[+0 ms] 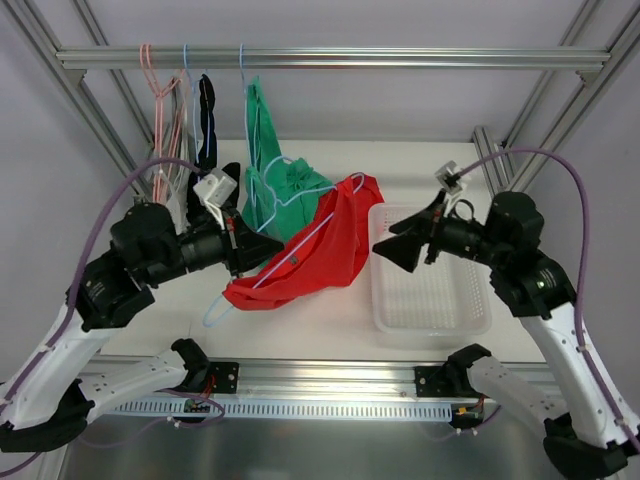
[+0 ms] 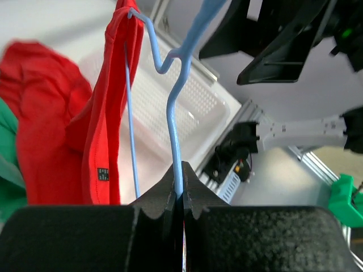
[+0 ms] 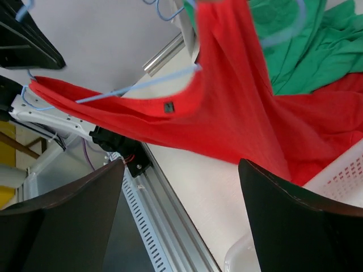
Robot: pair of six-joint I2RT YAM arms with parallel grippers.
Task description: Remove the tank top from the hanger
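Left gripper [image 2: 180, 190] jaws clenched on the blue hanger [image 2: 173, 130]; red tank top [image 1: 325, 250] draped on it, over mid worktop [image 1: 310, 332]. Right gripper [image 1: 393, 246] jaws released, just beside the tank top.

No words, brands or numbers can be read in any view. The only label is a small black tag [image 2: 102, 173] on the red tank top [image 2: 105, 102], near the cloth's edge at about 8 o'clock in the left wrist view. It has pale specks of print, too small to read. In the right wrist view it shows only as a dark square.
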